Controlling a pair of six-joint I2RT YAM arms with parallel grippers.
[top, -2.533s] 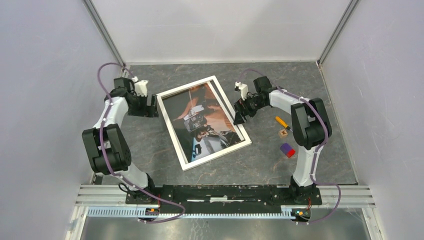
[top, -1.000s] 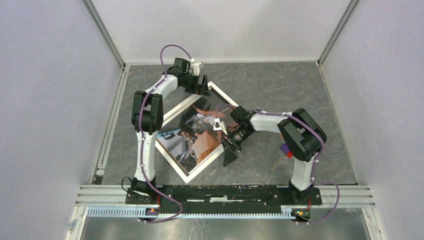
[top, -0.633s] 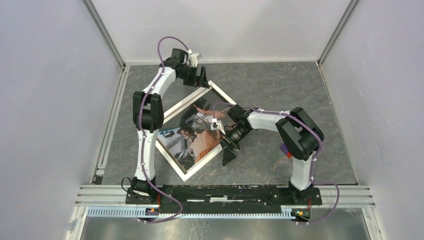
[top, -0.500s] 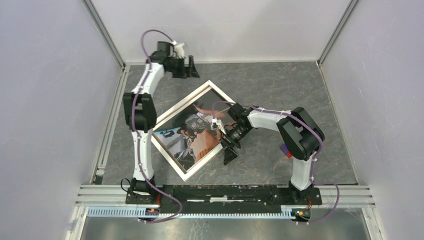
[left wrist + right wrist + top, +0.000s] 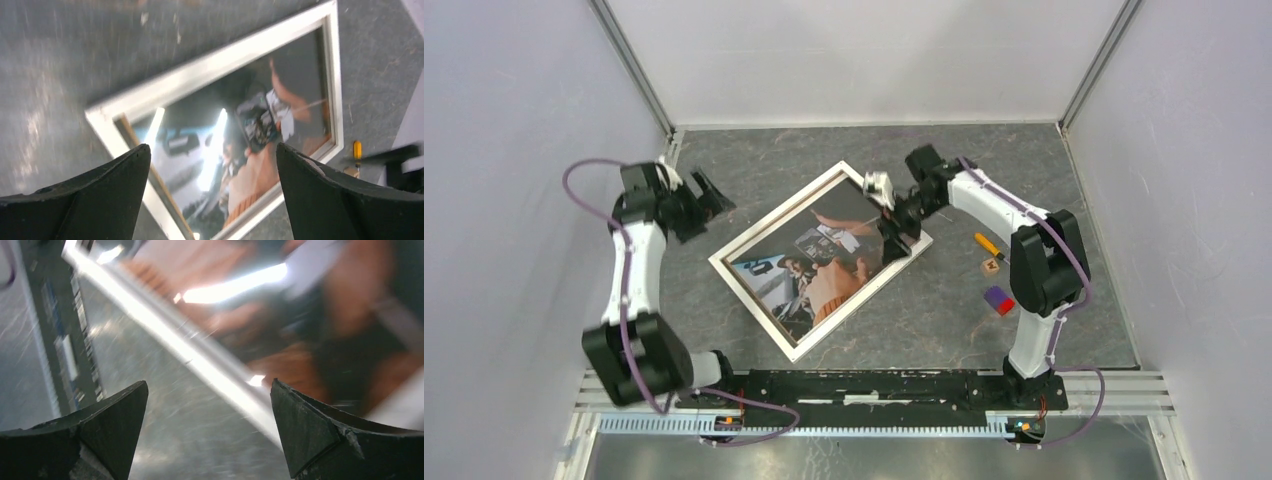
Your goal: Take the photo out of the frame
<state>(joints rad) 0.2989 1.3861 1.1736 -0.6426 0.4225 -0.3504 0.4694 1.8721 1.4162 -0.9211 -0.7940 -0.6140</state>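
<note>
The frame point(image 5: 754, 222), white-bordered, lies flat and face up on the grey table, turned like a diamond. The photo point(image 5: 819, 262) shows through its front. My left gripper point(image 5: 707, 197) hovers open just left of the frame's far-left edge, apart from it. In the left wrist view the frame point(image 5: 210, 67) and photo point(image 5: 260, 125) lie beyond the open gripper point(image 5: 212, 145). My right gripper point(image 5: 894, 235) stands open over the frame's right corner. In the blurred right wrist view the open gripper point(image 5: 208, 382) straddles the frame's white border point(image 5: 165, 332), with the photo point(image 5: 300, 315) beside it. Nothing is held.
To the right of the frame lie an orange tool point(image 5: 987, 243), a small wooden cube point(image 5: 991, 266) and a purple-and-red block point(image 5: 999, 299). White walls close in the table on three sides. A metal rail point(image 5: 874, 385) runs along the near edge.
My left arm has swung from the back of the table to the left side. My right gripper has moved from the frame's near-right edge up to its right corner. The frame shifted slightly.
</note>
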